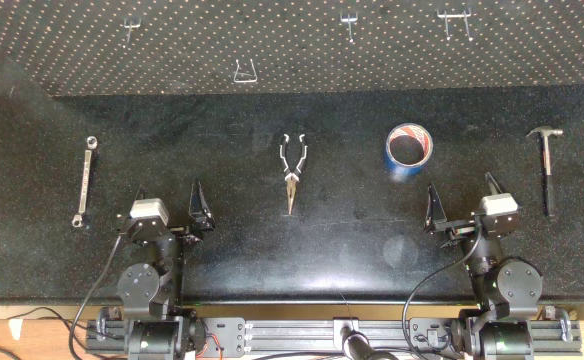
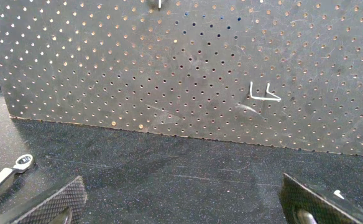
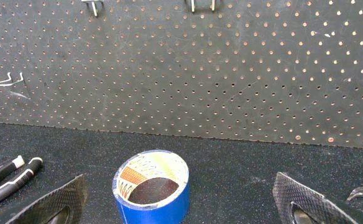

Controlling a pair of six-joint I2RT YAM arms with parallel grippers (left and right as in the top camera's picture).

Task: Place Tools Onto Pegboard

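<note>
no legible text, labels or numbers

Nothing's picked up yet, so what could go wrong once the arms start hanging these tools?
The wrench lies flat and thin, so the left claw might slip off it.
The hammer is head-heavy; gripped by its handle, it could swing in the right claw.
The pegboard hooks are thin wire; the blue tape roll could miss one.

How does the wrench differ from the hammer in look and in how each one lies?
The wrench is all bright metal; the hammer has a dark handle and a pale head. The wrench lies slanted at the left of the table; the hammer lies nearly straight at its right. Both lie flat, not yet on the pegboard.
</note>
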